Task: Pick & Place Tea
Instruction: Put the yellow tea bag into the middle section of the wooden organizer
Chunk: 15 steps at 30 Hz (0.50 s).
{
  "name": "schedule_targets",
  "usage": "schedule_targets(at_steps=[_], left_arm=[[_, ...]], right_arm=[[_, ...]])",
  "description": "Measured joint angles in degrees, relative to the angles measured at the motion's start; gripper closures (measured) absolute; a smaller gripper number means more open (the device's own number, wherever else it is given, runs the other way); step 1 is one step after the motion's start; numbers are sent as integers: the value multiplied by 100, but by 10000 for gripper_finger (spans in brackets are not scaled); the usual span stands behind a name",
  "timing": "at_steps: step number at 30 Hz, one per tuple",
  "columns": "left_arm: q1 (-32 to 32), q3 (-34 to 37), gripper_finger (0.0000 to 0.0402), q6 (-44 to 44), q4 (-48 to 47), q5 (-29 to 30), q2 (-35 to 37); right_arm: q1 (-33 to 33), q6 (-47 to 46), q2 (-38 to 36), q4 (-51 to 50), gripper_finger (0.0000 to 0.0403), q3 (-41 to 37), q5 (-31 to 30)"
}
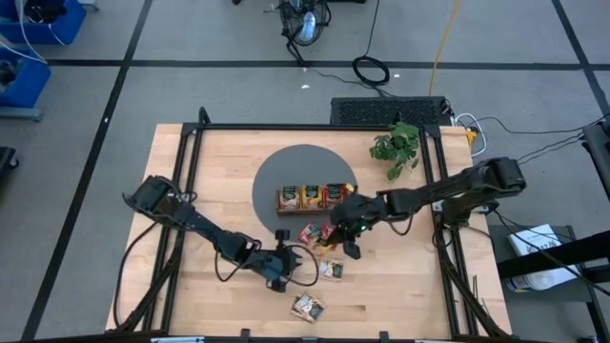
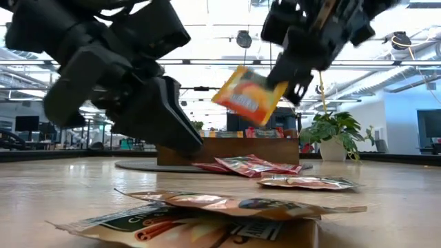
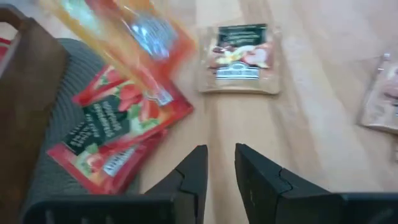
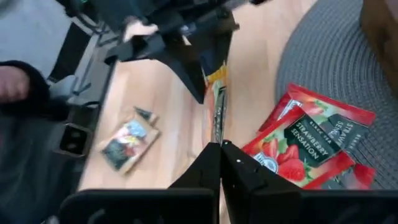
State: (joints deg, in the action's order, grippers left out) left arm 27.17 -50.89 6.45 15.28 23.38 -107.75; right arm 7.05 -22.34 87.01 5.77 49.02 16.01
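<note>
**A:** From above, how far along are you?

**B:** Partway. Your wooden tray already holds sachets standing in its compartments, on the round grey mat. Your right claw sits just beside the tray's near edge with red sachets right next to it. Three more packets are still loose: one just beyond the left claw, two overlapping near the table's front edge. So several remain to be placed.

**A:** And at table level?

**B:** Your right claw is pinched tight on a corner of an orange-yellow sachet, which hangs tilted in the air, clear of the wood. Below it lie flat, crinkly foil packets with a glossy sheen. The left claw's fingers are dark, blocky and matte.

**A:** The left wrist camera?

**B:** Your left claw is slightly parted and holds nothing. Ahead of it lie a red strawberry sachet overlapping the ribbed mat edge, and a beige-and-green packet flat on the smooth pale planks.

**A:** The right wrist camera?

**B:** Your right claw is closed on the sachet's thin edge, seen end-on. Beside it is the red Strawberry Sensation sachet, rectangular with a crimped seam.
</note>
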Motion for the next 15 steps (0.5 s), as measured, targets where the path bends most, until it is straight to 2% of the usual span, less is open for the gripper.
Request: schedule_targets(at_steps=[3, 6, 9, 15], left_arm=[[113, 0, 314, 190, 25, 2, -2], [172, 0, 314, 275, -29, 16, -2], [214, 0, 314, 274, 4, 66, -2], [226, 44, 314, 679, -63, 60, 1]], right_arm=[[-67, 221, -302, -1197, 403, 500, -36], [-88, 736, -415, -2528, 403, 1237, -663], [-229, 1285, -349, -3493, 403, 2002, -1006], [-740, 2467, -179, -3962, 403, 2805, -1147]])
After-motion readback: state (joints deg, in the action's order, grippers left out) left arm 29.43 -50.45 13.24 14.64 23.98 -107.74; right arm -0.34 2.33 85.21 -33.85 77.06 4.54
